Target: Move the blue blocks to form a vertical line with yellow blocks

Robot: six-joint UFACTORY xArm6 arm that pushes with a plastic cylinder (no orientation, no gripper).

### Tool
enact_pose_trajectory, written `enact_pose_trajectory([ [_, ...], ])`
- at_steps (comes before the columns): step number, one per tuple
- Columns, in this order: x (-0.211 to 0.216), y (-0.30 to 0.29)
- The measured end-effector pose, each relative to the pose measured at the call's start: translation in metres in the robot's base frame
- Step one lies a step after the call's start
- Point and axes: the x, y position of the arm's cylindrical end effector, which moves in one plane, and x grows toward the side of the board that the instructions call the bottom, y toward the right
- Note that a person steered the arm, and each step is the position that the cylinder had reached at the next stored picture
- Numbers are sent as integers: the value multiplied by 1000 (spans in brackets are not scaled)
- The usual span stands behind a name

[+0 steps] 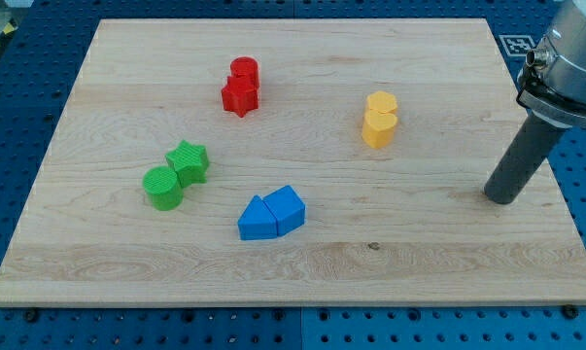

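Two blue blocks lie touching near the view's bottom centre: a triangular one [255, 221] on the left and a cube-shaped one [287, 207] on the right. Two yellow blocks sit stacked top to bottom right of centre: a hexagonal one [381, 103] above a heart-like one [378, 129]. My tip [500, 199] rests on the board at the view's right, far right of the blue pair and below right of the yellow pair, touching no block.
A red cylinder [244, 70] and a red star [240, 95] sit at top centre. A green star [189, 160] and a green cylinder [163, 187] sit at the left. The wooden board [98, 262] lies on a blue perforated table.
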Motion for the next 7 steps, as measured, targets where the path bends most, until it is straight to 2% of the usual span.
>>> enact_pose_trajectory([
  [5, 8, 3],
  [6, -9, -1],
  [7, -29, -42],
])
